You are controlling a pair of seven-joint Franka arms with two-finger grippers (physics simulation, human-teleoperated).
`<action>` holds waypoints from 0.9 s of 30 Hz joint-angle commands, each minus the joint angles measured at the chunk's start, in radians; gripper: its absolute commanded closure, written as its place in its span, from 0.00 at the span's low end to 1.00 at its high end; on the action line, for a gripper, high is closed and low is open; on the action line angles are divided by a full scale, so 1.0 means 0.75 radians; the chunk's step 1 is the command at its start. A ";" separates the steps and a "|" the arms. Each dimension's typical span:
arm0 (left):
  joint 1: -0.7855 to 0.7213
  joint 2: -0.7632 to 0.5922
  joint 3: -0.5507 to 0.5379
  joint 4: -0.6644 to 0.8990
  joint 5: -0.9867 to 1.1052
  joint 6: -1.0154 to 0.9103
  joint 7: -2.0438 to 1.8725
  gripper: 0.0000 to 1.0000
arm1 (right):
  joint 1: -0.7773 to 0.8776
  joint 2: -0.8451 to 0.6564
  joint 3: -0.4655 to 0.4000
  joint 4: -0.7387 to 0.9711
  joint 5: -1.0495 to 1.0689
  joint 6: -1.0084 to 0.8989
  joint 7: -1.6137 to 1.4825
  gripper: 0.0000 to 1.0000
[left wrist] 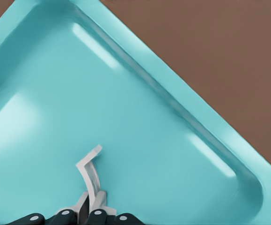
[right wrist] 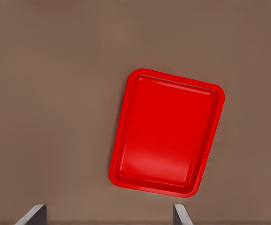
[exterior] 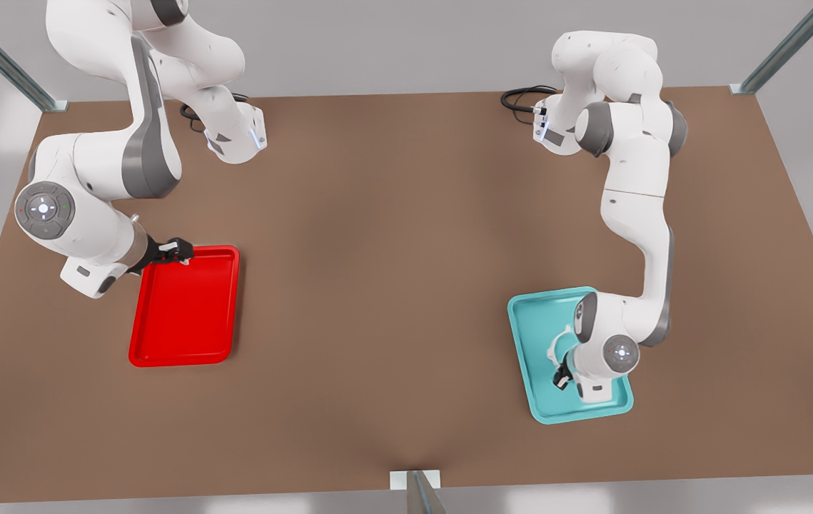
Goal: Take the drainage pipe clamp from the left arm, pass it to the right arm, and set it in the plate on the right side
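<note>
We see left gripper (exterior: pixel 561 377) low over glossy teal tray (exterior: pixel 531 343) at front view's right, fingers (left wrist: pixel 97 206) pinching thin white curved clamp (left wrist: pixel 89 171), flat tab at its free end. Right gripper (exterior: pixel 176 251) over far edge of glossy red plate (exterior: pixel 185 314) with rounded corners, raised rim; fingers (right wrist: pixel 32 216) spread. Matte brown table (exterior: pixel 377 250). No writing legible to us.

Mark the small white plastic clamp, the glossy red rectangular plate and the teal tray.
small white plastic clamp (left wrist: pixel 91 171): left wrist view, on its curved band.
glossy red rectangular plate (right wrist: pixel 165 136): right wrist view, on its bare floor.
teal tray (exterior: pixel 531 335): front view, on its bare floor.
</note>
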 commanded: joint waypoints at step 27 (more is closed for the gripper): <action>-0.505 -0.124 -0.190 0.221 -0.055 -0.107 -2.069 0.79 | 0.581 0.352 0.016 0.056 0.113 0.490 0.305 0.00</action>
